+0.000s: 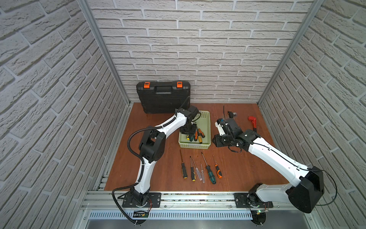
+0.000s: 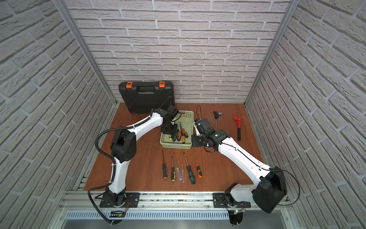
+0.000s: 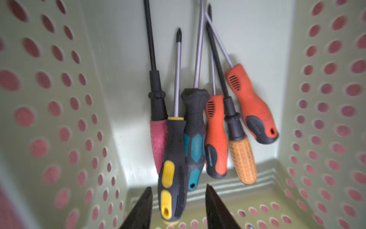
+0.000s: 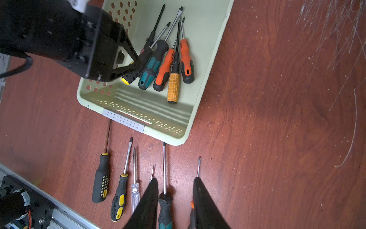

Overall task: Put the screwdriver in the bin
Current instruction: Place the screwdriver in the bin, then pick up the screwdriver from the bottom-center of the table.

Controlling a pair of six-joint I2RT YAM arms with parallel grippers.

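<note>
The pale green bin (image 1: 195, 146) (image 2: 176, 146) sits mid-table with several screwdrivers lying in it. My left gripper (image 1: 188, 132) (image 3: 178, 187) reaches down into the bin and is open. Its two fingers stand either side of a black-and-yellow screwdriver (image 3: 172, 178) (image 4: 129, 76), with a gap on both sides. That screwdriver rests among the others on the bin floor. My right gripper (image 4: 176, 179) (image 1: 217, 140) hovers to the right of the bin, open and holding nothing. Far below it, a teal-handled screwdriver (image 4: 165, 210) lies on the table.
Several more screwdrivers (image 1: 200, 170) lie in a row on the wooden table in front of the bin. A black toolcase (image 1: 163, 97) leans against the back wall. A red pipe wrench (image 1: 252, 122) and a small black part (image 1: 230, 114) lie at the back right.
</note>
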